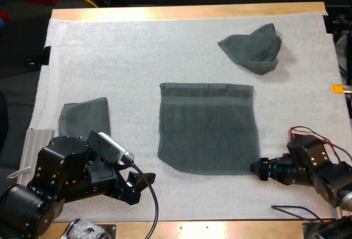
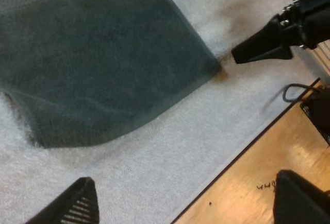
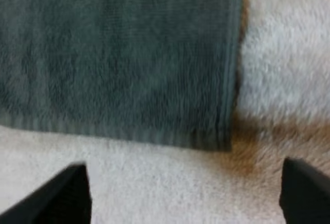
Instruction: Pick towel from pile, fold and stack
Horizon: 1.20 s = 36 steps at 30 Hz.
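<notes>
Your flat towel (image 1: 208, 129) lies spread out in the middle of the white mat (image 1: 137, 57). A crumpled towel (image 1: 252, 46) sits in the upper right of the high view, well apart from the flat one. A small folded towel (image 1: 84, 117) lies at the left side of the mat, just above your left arm.

Your left gripper (image 1: 140, 187) is at the lower left of the high view. It is over bare mat, near the flat towel's lower left corner but not touching it. Its two fingers stand wide apart and hold nothing. The wooden table (image 2: 258, 183) shows just past the mat's edge beside it.

Your right gripper (image 1: 257, 168) is at the lower right. Its tip is just beside the flat towel's lower right corner. Its fingers are wide apart too, with nothing between them, and the towel's corner lies just ahead of them on the mat.
</notes>
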Tool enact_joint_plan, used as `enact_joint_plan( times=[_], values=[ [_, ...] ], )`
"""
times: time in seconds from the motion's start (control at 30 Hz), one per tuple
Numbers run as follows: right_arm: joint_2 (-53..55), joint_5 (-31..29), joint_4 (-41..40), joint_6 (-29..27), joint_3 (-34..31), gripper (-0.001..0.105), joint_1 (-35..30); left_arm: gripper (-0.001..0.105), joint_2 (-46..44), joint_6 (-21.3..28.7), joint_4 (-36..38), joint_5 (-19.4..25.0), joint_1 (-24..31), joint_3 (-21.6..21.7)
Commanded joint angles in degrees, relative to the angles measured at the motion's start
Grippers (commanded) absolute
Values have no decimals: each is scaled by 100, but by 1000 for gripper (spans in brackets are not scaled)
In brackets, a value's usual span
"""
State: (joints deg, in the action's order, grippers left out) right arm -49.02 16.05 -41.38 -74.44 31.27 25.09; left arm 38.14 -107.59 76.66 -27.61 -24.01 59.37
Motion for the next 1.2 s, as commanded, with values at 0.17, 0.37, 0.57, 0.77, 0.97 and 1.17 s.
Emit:
enact_joint_plan(
  times=[0.17,0.37,0.57,0.77,0.97,1.17],
  values=[
    [7,794,1018,687,-683,73,-425,67,-10,-33,-23,-51,-29,15],
    [7,968,2154,1324,-1189,73,-462,67,-10,-33,-23,-51,-29,15],
    [7,728,2752,1871,-1479,73,-462,67,-10,-33,-23,-51,-29,15],
    [7,697,2791,1947,-1523,73,-462,67,-10,-33,-23,-51,-29,15],
    [-100,714,2792,1963,-1543,73,-462,67,-10,-33,-23,-51,-29,15],
    [-501,1017,3341,2189,-1543,73,-462,67,-10,-33,-23,-51,-29,15]
  ],
)
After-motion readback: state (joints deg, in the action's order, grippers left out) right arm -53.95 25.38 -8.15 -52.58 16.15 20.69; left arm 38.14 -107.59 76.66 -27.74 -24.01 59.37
